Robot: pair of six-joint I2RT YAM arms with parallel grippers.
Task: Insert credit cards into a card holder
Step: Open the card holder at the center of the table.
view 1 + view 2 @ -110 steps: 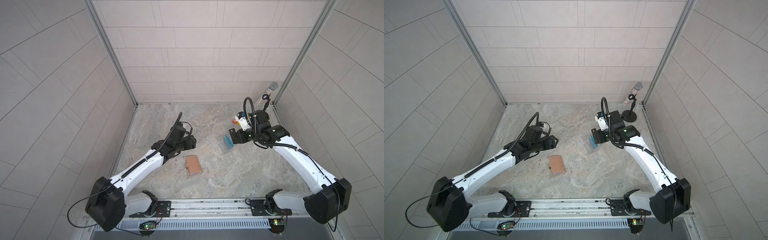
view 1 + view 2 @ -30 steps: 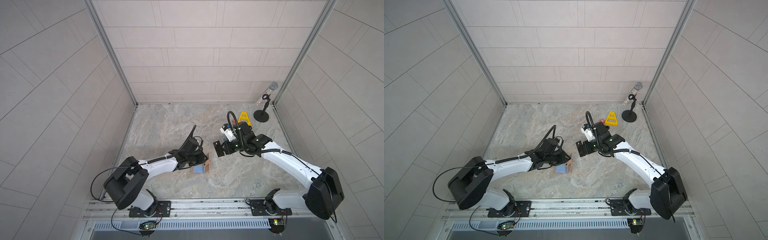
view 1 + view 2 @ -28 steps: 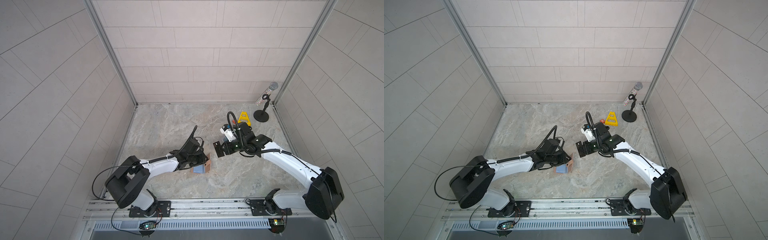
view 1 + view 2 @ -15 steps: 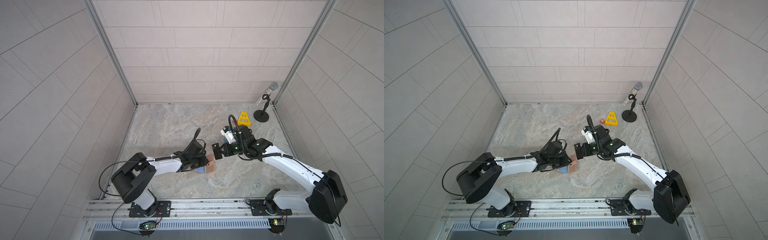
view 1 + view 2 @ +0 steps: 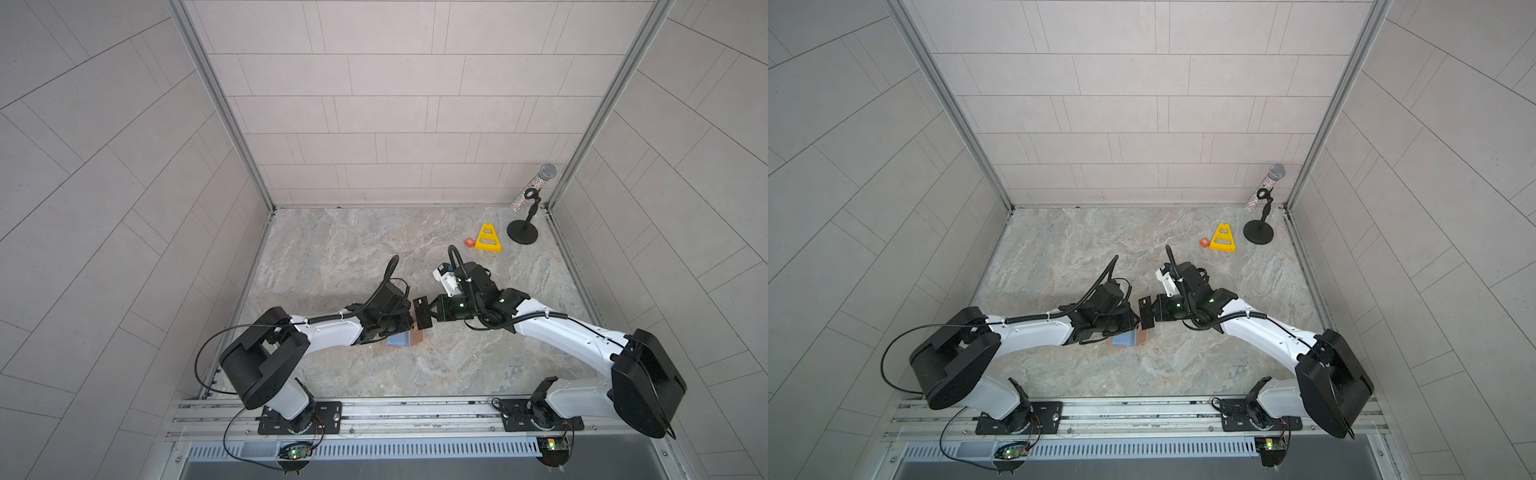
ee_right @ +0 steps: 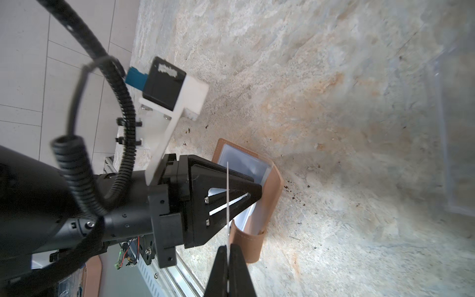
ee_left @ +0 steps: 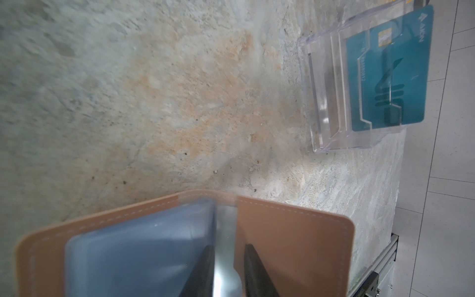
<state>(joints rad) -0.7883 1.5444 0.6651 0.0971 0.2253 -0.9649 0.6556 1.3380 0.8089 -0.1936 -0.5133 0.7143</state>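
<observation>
The tan holder (image 7: 290,244) has pale stitching and grey-blue sleeves (image 7: 138,252). The boxed card (image 7: 390,72) is teal with darker lettering; the held card (image 6: 228,180) shows a white edge. The floor (image 5: 353,257) is marbled grey-beige, orange-blotched. The wedge (image 5: 488,239) is yellow.

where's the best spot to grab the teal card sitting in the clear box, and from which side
Pinch the teal card at its free long edge, the one standing clear of the front wall of the clear box. Probably come down from above, with the jaws across its two flat faces: it leans on edge in the box, and the walls cover its lower part.
</observation>
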